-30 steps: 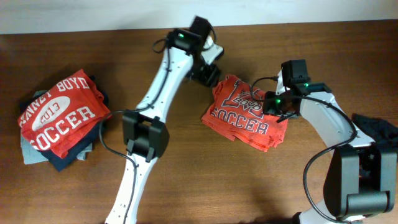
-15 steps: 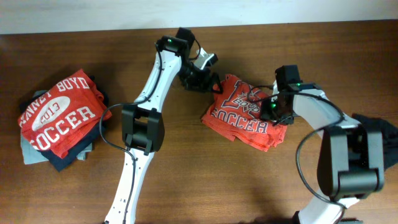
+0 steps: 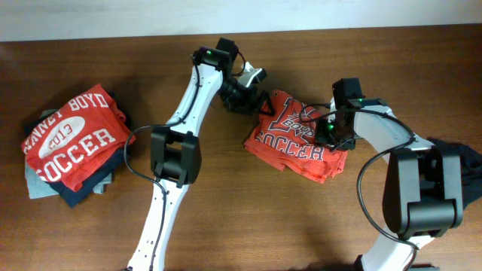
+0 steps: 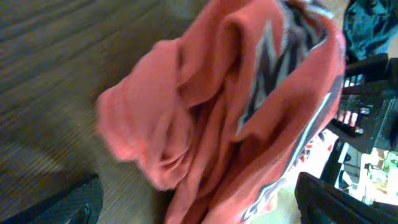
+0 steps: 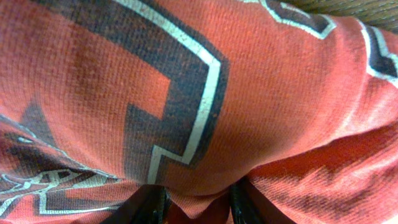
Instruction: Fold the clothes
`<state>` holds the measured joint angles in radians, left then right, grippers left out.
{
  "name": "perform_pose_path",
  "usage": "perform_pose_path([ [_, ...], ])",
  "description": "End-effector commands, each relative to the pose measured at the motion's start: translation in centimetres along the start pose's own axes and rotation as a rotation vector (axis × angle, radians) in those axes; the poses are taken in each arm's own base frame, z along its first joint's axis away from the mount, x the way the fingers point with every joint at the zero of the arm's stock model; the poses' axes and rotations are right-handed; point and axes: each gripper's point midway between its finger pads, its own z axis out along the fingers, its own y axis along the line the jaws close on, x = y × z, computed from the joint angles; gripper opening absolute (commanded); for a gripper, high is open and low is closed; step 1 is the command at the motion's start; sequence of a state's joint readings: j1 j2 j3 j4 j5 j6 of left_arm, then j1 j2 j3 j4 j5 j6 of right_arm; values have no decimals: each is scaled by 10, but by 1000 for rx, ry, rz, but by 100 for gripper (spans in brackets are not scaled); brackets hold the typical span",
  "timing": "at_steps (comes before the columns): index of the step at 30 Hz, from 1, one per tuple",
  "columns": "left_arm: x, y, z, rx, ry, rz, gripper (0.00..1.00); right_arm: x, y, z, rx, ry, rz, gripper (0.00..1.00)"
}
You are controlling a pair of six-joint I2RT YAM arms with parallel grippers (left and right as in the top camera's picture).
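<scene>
A folded red soccer shirt (image 3: 290,141) lies mid-table, right of centre. My left gripper (image 3: 254,101) is at its far left corner. In the left wrist view its fingers are spread wide, open, with the bunched red shirt (image 4: 205,118) between and ahead of them (image 4: 199,208). My right gripper (image 3: 332,132) is down on the shirt's right side. In the right wrist view its fingers (image 5: 196,202) pinch a fold of the red shirt (image 5: 186,93), which fills the frame.
A stack of folded clothes with a red soccer shirt on top (image 3: 71,139) sits at the left. A dark garment (image 3: 461,156) lies at the right edge. The table is brown wood (image 3: 248,211).
My left gripper has come down from the back to the shirt's far left corner. My right gripper has moved slightly lower onto the shirt's right side.
</scene>
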<state>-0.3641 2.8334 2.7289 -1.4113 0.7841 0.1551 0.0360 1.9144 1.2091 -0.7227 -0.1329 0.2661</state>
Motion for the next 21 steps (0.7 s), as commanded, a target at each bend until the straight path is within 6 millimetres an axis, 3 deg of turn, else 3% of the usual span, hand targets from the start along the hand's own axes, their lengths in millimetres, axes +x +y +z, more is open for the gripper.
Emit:
perform_pose_path([
  [1,25,16,60,5,116,-40,99,26,-10,29,18,115,32,38],
  [9,30,-16,85,41,151,16,98,27,-10,29,18,116,32,38],
  [12,32,-23,92,38,163,34,91,27,-10,29,18,117,33,38],
  [17,35,-28,99,31,178,47,55,27,-10,29,19,119,33,38],
  [19,35,-30,100,32,181,51,31,27,-10,29,19,119,33,37],
  [21,35,-31,100,37,181,53,14,28,-10,28,20,122,33,37],
])
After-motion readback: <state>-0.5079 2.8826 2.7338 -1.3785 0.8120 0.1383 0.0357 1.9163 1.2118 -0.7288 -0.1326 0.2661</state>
